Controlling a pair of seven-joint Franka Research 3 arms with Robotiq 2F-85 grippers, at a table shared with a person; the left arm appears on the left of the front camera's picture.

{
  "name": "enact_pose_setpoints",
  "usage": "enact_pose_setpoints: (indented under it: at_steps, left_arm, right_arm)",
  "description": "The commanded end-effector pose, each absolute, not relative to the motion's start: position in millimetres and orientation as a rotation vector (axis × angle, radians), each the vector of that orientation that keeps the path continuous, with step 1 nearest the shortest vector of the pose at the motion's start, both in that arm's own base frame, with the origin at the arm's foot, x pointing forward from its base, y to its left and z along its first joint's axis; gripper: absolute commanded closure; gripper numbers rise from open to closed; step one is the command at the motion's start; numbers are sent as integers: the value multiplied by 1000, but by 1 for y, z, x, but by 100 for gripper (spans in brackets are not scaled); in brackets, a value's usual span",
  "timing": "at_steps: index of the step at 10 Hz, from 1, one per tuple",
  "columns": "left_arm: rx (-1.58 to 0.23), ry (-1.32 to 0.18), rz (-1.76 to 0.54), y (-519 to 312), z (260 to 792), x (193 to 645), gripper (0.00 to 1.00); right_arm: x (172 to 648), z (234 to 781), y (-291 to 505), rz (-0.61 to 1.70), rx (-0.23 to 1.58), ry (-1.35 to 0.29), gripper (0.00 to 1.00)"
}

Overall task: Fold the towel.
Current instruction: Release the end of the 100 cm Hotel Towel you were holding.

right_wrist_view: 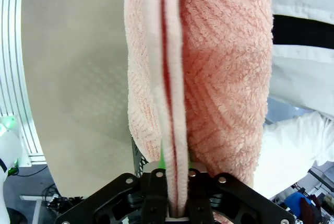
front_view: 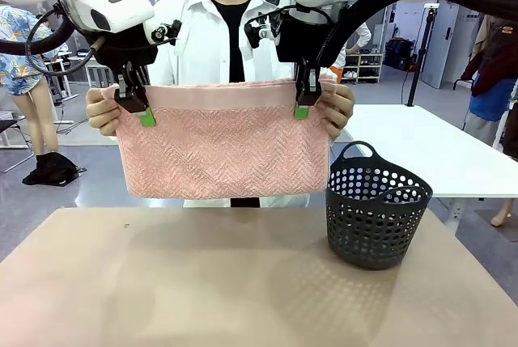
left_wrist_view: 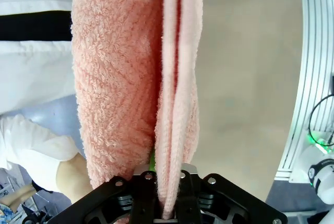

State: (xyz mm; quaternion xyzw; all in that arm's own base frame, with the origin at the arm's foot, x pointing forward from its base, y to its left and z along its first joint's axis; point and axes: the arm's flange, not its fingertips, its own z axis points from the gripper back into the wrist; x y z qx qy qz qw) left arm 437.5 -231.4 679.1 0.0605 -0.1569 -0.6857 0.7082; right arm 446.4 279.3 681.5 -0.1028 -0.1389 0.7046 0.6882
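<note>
Aloft, towel (front_view: 224, 149) spread, top corners inside left hand (front_view: 139, 112), right hand (front_view: 302, 107).

Salmon-pink herringbone towel (front_view: 222, 141) — doubled, hanging upright, plain band uppermost.

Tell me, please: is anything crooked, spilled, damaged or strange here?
Nothing stands out. The towel hangs level and smooth above the table, with the person's hands at its two top corners and the left gripper and right gripper at its top edge. The basket stands upright and looks undamaged.
</note>
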Motion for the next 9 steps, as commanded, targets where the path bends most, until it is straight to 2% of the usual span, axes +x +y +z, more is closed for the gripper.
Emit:
enact_pose_setpoints:
  at_steps: [1,2,3,4,5,6,7,9]
  left_arm:
    - [150,-345,-1480,-227,680,438,52]
    - [140,-348,-1488,-225,680,437,10]
    - [138,-350,-1490,-226,681,437,10]
    - [134,-352,-1492,-225,682,436,0]
    - [130,-365,-1485,-224,687,434,32]
    - [111,-400,-1483,-220,701,427,0]
    - [98,-457,-1460,-212,721,420,0]
    - [91,-563,-1365,-184,765,399,0]
  right_arm:
    - [445,684,277,1573,-218,-320,61]
    - [446,685,277,1570,-212,-318,29]
    - [447,686,276,1562,-212,-319,27]
    - [447,691,275,1551,-217,-327,0]
    - [445,699,272,1537,-217,-343,0]
    - [442,711,265,1526,-212,-367,0]
    - [437,728,254,1505,-211,-407,18]
    - [420,771,212,1429,-121,-527,0]
